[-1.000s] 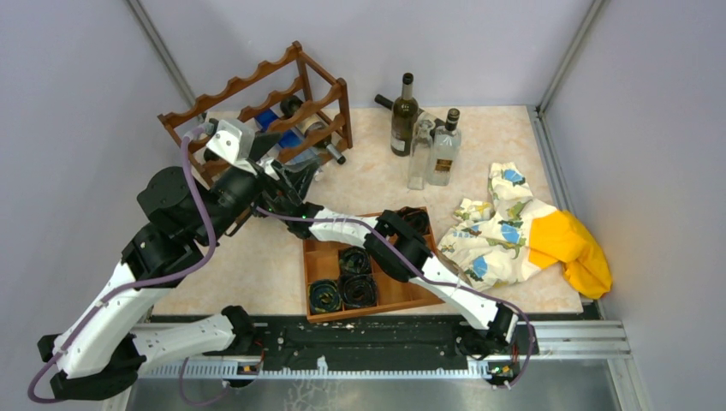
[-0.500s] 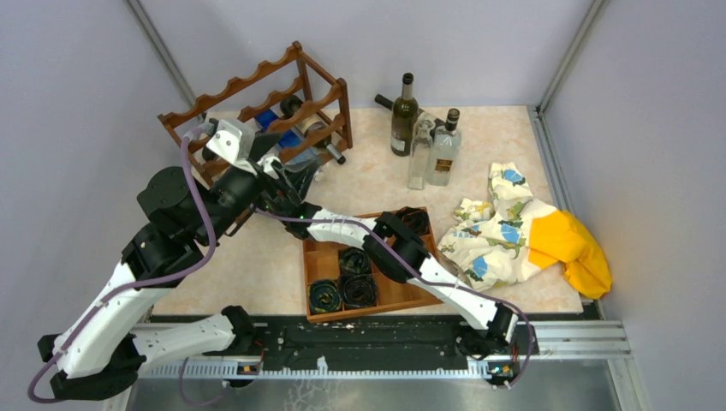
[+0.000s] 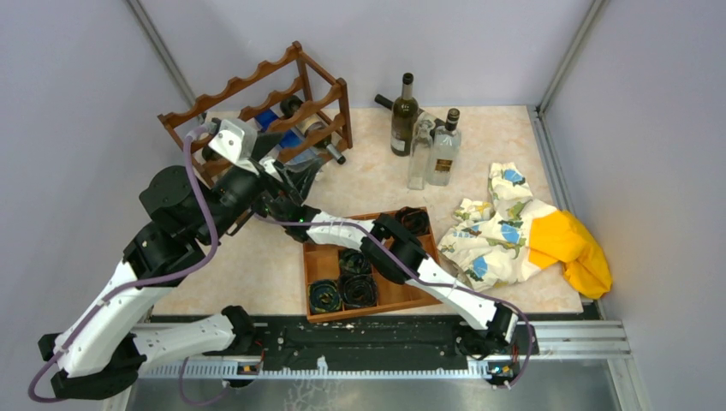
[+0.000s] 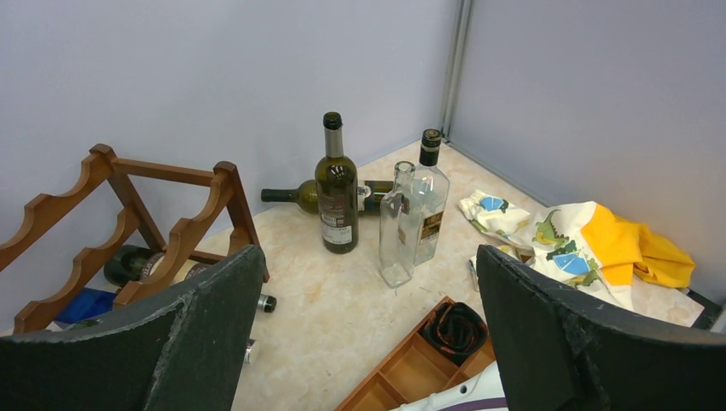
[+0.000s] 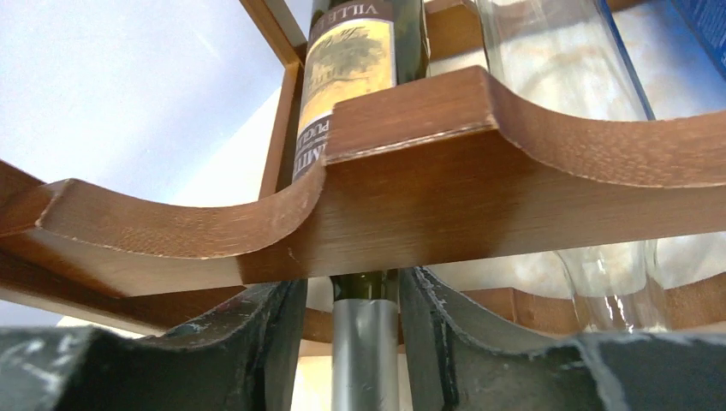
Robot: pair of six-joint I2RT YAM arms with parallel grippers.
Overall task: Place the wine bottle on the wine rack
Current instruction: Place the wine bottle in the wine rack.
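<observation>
From above, the wine rack (image 3: 235, 85) stands at the table's far left corner, and both arms crowd its front. The left gripper (image 3: 295, 169) sits raised beside it, and the right arm stretches across the orange-brown tray (image 3: 318, 257) to the lower tier. This view cannot separate the bottles inside the rack, nor show how either pair of fingers stands. The left wrist view settles the first: its fingers (image 4: 210, 317) are spread wide with nothing between or against them. Beyond them it takes in a group of standing bottles (image 4: 336, 193), a dark one lying behind these, and a patterned cloth (image 4: 556, 240). The right wrist view looks down over a scalloped rail. The wine bottle (image 5: 349, 60) lies in the rack, its labelled body resting in a scallop beside a clear glass bottle (image 5: 556, 86). Its foil-covered neck pokes out below the rail, into the right gripper (image 5: 364, 295). The jaws stand narrowly parted around that neck, one finger against it and a sliver of light showing at the other, so the grip is slack rather than clenched.
</observation>
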